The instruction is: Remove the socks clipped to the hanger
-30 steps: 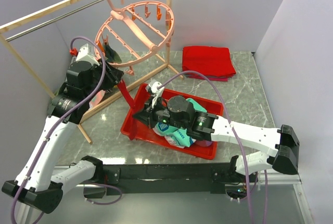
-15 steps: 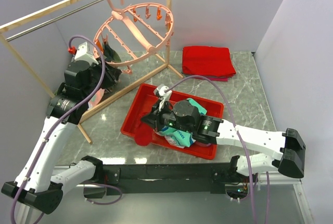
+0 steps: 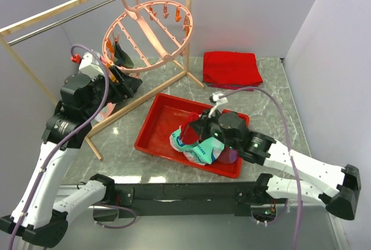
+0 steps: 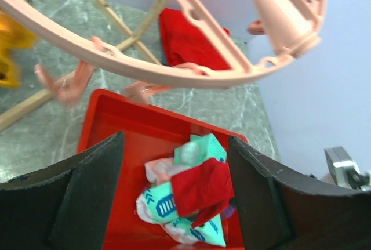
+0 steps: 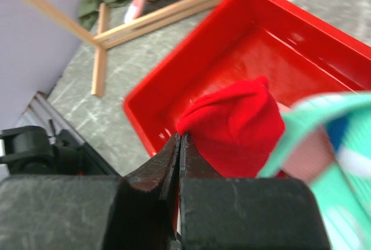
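The pink hanger (image 3: 152, 28) hangs from the rack bar and crosses the top of the left wrist view (image 4: 174, 76). A dark green sock (image 3: 120, 53) is still clipped to its left side. My left gripper (image 3: 128, 83) is open and empty just below the ring, looking down on the tray (image 4: 175, 140). My right gripper (image 3: 189, 135) is shut on the edge of a red sock (image 5: 232, 127) over the red tray (image 3: 155, 123). The red sock hangs above a pile of teal and white patterned socks (image 4: 155, 205) in the tray (image 4: 110, 116).
The wooden rack with a metal bar (image 3: 69, 7) stands at the back left; its base rails (image 3: 145, 94) run along the tray's far side. A folded red cloth (image 3: 232, 67) lies at the back right. Grey walls close in on both sides.
The red sock, stretched down from the hanger a second ago, is off it. My right gripper has moved right across the tray with it. My left gripper opened; the hanger swung.
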Controlling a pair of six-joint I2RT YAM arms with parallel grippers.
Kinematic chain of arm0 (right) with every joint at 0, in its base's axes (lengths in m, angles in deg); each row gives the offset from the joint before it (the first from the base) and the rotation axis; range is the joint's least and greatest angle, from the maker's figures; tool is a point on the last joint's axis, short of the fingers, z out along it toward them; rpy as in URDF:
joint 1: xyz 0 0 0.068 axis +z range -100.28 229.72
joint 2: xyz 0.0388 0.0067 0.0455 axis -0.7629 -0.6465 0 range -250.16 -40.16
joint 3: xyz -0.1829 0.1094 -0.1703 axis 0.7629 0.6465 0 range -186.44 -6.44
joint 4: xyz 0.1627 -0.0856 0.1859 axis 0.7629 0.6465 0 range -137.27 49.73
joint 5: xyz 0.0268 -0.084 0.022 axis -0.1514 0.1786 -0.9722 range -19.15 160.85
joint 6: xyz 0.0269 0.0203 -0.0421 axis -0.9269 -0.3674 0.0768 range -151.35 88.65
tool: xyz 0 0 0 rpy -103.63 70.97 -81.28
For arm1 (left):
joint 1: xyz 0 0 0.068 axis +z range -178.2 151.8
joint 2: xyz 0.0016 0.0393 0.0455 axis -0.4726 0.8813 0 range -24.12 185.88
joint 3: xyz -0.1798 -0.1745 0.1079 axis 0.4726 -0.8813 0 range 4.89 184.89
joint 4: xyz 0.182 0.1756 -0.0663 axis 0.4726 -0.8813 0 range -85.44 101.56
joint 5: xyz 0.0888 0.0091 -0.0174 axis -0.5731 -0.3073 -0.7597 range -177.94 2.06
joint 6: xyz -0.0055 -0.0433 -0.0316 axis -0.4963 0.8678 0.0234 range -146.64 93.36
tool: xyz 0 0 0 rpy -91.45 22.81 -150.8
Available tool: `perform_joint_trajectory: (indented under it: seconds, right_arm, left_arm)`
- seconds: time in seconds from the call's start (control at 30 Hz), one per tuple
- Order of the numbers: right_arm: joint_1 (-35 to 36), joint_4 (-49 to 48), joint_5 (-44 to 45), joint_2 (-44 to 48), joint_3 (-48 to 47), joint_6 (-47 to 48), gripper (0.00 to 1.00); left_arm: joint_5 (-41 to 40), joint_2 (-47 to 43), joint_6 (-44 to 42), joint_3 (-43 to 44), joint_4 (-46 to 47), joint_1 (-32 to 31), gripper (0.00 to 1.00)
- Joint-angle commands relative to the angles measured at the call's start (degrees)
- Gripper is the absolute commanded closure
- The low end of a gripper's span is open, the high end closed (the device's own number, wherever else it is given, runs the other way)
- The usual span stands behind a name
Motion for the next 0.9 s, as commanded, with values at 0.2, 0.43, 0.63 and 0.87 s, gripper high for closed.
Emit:
perform_joint_trajectory:
  seconds: [0.2, 0.43, 0.63, 0.87]
  right_arm:
    - [-3.0, 11.4, 9.2, 14.2, 8.2, -2.5, 0.96]
    - [-3.5, 17.9, 9.9, 14.9, 7.1, -2.6, 0.45]
    - [-3.4, 22.1, 9.3, 10.6, 1.0, -1.9, 0.00]
    - [-0.9, 14.9, 9.8, 6.6, -3.4, -2.1, 0.00]
  left_arm:
    - [5.8, -10.0, 5.1, -1.3, -2.4, 0.2, 0.21]
    - [4.6, -20.4, 8.7, -3.7, -4.4, 0.2, 0.17]
    - [2.0, -21.9, 6.5, 4.0, -11.3, 0.2, 0.15]
    - [-1.9, -22.6, 4.2, 11.6, -15.7, 0.1, 0.12]
